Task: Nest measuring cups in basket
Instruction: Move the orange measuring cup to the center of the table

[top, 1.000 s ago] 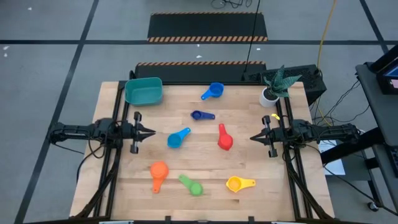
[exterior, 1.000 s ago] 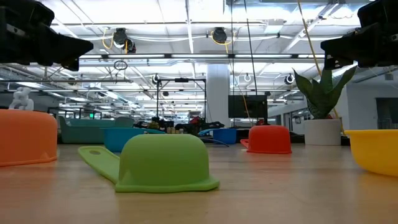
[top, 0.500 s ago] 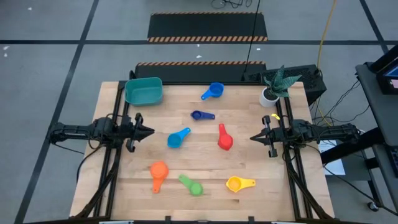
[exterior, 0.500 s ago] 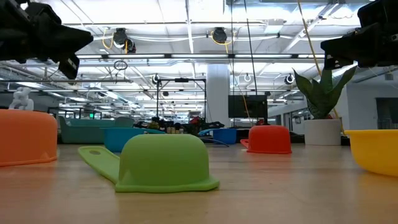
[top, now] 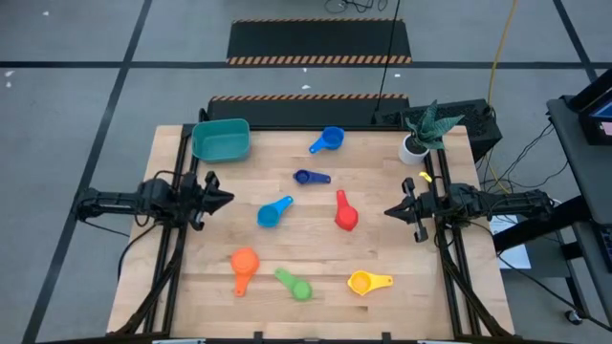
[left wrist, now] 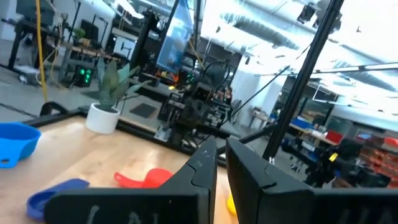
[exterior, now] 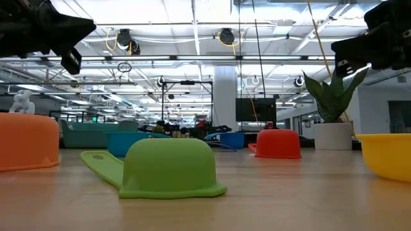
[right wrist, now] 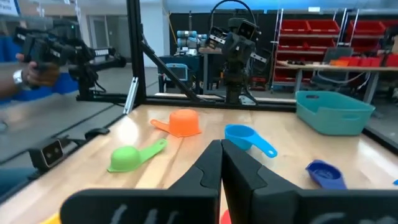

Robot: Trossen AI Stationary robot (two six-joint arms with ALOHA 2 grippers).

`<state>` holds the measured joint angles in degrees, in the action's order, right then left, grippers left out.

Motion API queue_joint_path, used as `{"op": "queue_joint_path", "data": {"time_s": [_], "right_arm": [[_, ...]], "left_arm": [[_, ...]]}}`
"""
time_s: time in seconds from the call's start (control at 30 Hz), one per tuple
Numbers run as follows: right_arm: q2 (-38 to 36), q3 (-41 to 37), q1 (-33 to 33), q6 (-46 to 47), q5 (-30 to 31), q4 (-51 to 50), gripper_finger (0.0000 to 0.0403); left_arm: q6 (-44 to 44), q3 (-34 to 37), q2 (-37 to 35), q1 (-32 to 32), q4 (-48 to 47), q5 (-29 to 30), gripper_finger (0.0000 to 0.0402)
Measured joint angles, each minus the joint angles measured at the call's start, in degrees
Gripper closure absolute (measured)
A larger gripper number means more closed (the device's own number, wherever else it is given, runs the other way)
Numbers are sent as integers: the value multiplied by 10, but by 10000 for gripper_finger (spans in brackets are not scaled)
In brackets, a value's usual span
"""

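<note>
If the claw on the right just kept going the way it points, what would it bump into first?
Probably the red cup. The right gripper, shut, points across the table toward it, with bare wood between them. It hangs above the tabletop, though, so it might pass just over the cup; height is hard to judge.

Wooden table [top: 316,239], carrying a teal basket [top: 221,139] at one far corner, a white plant pot [top: 414,148] at the other, and seven scattered measuring cups [top: 345,211], all apart from each other.
</note>
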<state>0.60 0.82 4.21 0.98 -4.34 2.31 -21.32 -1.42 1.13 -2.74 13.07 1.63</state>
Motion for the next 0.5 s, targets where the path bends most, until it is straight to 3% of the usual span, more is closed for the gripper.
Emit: {"op": "queue_joint_path", "data": {"time_s": [0.23,0.37,0.5], "right_arm": [[0,0,0,114,0,0,403],[0,0,0,169,14,0,403],[0,0,0,207,81,1,403]], "left_arm": [[0,-106,50,-1,-86,-3,364],[39,-211,136,-12,-173,-1,364],[73,-316,247,-33,-237,0,364]]}}
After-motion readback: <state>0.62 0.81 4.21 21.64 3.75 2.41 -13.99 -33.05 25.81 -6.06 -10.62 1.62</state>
